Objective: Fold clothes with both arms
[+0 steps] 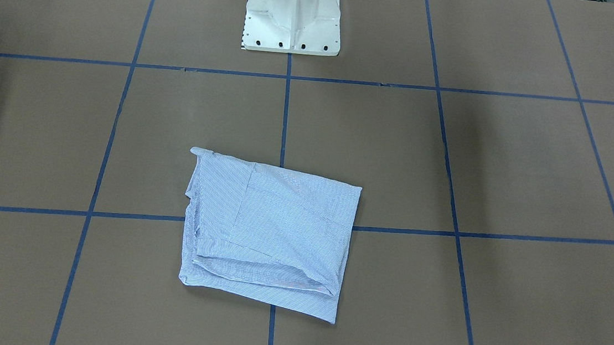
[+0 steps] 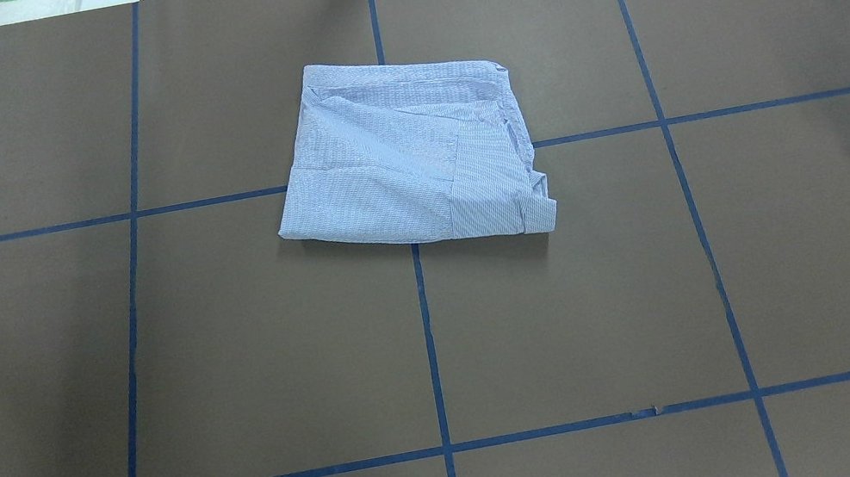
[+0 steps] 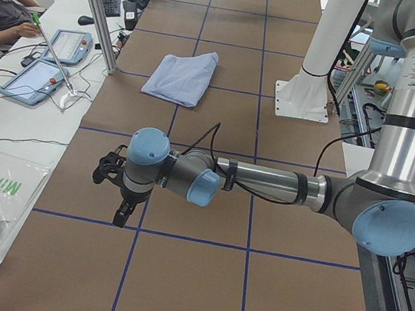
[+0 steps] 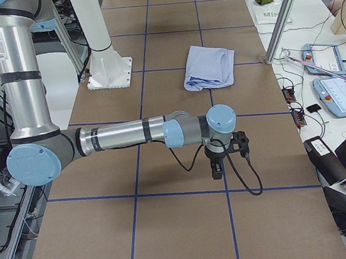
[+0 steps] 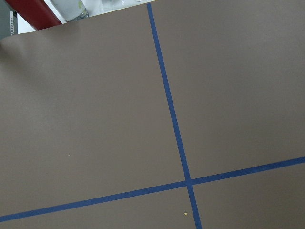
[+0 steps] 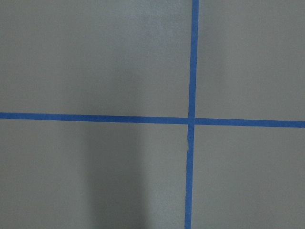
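The light blue-and-white striped shirt (image 1: 268, 236) lies folded into a flat, roughly square bundle on the brown table, far from both arms. It also shows in the overhead view (image 2: 411, 158), the exterior left view (image 3: 181, 77) and the exterior right view (image 4: 209, 66). My left gripper (image 3: 120, 213) hangs low over the table at the robot's left end and points down. My right gripper (image 4: 216, 170) does the same at the right end. Neither holds cloth. I cannot tell whether either is open or shut. Both wrist views show brown paper and blue tape.
The white pedestal base (image 1: 292, 21) stands at the robot's side of the table. Blue tape lines (image 2: 429, 342) grid the brown cover. Tablets and cables (image 3: 50, 64) lie on the side bench, where an operator (image 3: 1, 3) sits. A red object (image 5: 33, 12) lies beyond the table's edge.
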